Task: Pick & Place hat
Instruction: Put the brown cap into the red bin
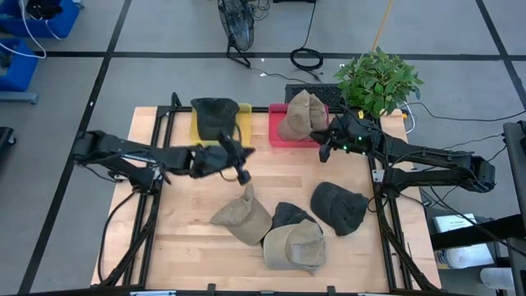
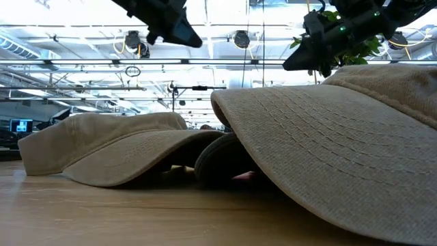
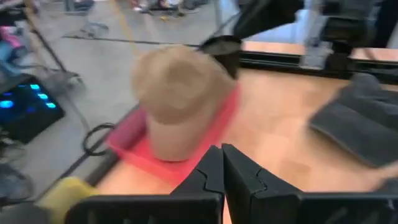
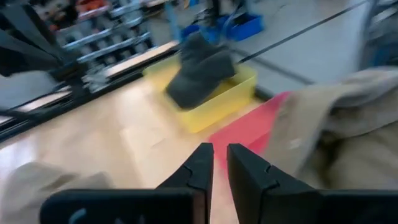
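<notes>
Several hats lie on the wooden table: a tan one [image 1: 242, 218], a dark one [image 1: 288, 214] partly under another tan one [image 1: 296, 247], and a dark one [image 1: 339, 207]. A dark hat [image 1: 215, 117] sits in the yellow tray [image 1: 197, 130]. A tan hat [image 1: 300, 115] rests in the red tray [image 1: 276, 136]. My left gripper [image 1: 244, 175] hovers shut above the table's middle, between the yellow tray and the tan hat. My right gripper [image 1: 323, 154] hangs by the red tray's near right corner, its fingers [image 4: 205, 163] drawn together to a narrow slit, holding nothing.
A potted plant [image 1: 378, 80] stands at the table's far right corner. Black frame rails [image 1: 156, 156] run along both table sides. Bare wood lies between the trays and the hats, and on the near left part of the table [image 1: 181, 238].
</notes>
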Action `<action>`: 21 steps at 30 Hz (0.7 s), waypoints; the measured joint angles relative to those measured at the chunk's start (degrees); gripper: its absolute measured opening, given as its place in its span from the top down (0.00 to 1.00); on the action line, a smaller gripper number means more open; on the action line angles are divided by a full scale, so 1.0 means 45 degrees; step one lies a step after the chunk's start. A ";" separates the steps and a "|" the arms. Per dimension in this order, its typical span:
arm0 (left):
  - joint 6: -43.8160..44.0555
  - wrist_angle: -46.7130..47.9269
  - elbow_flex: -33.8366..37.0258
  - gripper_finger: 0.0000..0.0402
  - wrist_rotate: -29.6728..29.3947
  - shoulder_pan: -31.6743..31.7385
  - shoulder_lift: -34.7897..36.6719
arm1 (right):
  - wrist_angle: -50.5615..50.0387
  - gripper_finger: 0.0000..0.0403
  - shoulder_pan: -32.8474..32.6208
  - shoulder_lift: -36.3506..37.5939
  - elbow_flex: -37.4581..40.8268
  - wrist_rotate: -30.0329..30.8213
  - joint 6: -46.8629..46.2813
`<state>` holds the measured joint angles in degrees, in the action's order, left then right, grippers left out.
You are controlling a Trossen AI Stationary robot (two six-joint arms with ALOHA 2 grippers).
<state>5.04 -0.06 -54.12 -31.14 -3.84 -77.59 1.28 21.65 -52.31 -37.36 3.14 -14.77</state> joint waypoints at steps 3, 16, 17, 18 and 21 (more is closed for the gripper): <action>0.1409 0.0129 0.0007 0.99 -0.0005 -0.0647 -0.0607 | -0.0353 0.94 0.0000 0.0000 0.0000 -0.1275 -0.0227; 0.3599 0.4548 0.0017 0.99 0.2551 -0.1349 -0.1007 | -0.2806 1.00 -0.2133 0.0000 0.0000 -0.1461 -0.0559; 0.3572 0.4766 0.0025 0.99 0.2667 -0.1294 -0.1007 | -0.2951 1.00 -0.2530 0.0000 0.0000 -0.0768 -0.0754; 0.3606 0.4788 0.0103 0.99 0.2784 -0.1236 -0.0989 | -0.3103 1.00 -0.2956 -0.0029 0.0000 -0.0052 -0.0984; 0.3301 0.4370 0.0873 0.99 0.3158 -0.1116 -0.0556 | -0.3025 1.00 -0.4105 -0.0353 0.0000 0.1437 -0.1911</action>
<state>19.90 19.60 -50.19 -16.92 -8.86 -80.09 -12.33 3.18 -53.90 -37.36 9.60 -23.37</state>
